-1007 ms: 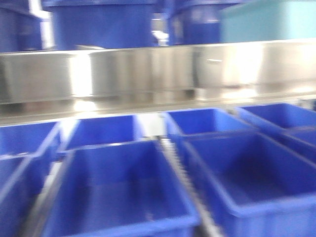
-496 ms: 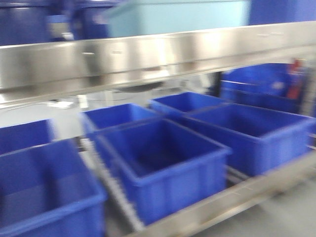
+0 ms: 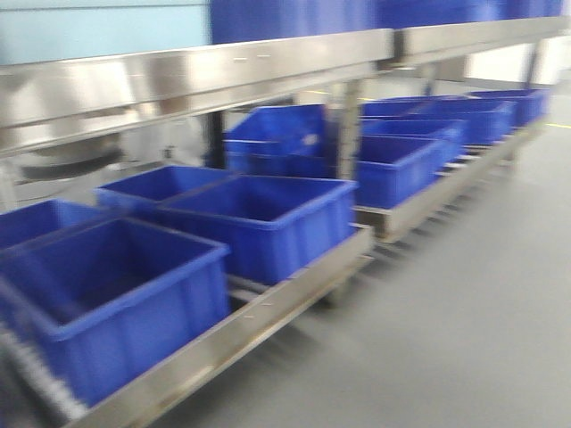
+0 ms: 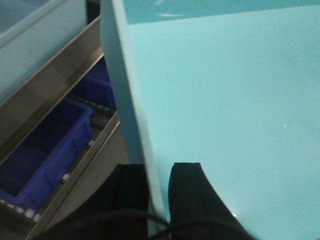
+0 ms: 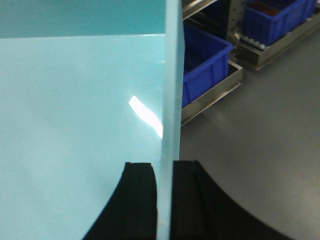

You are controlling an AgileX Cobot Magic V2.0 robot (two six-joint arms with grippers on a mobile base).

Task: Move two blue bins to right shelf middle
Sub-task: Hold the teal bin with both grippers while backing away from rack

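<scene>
Left wrist, left claw (image 4: pixel 159 174) gripping cyan bin (image 4: pixel 230 100)

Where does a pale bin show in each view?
Front: pale bin top left, above steel rail.
Left wrist: pale bin fills right side, wall in jaws of left gripper.
Right wrist: pale bin fills left side, wall in jaws of right gripper.
Shared: royal-blue bins on the low rack.

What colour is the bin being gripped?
The bin is pale cyan, clearest in the right wrist view.
</scene>
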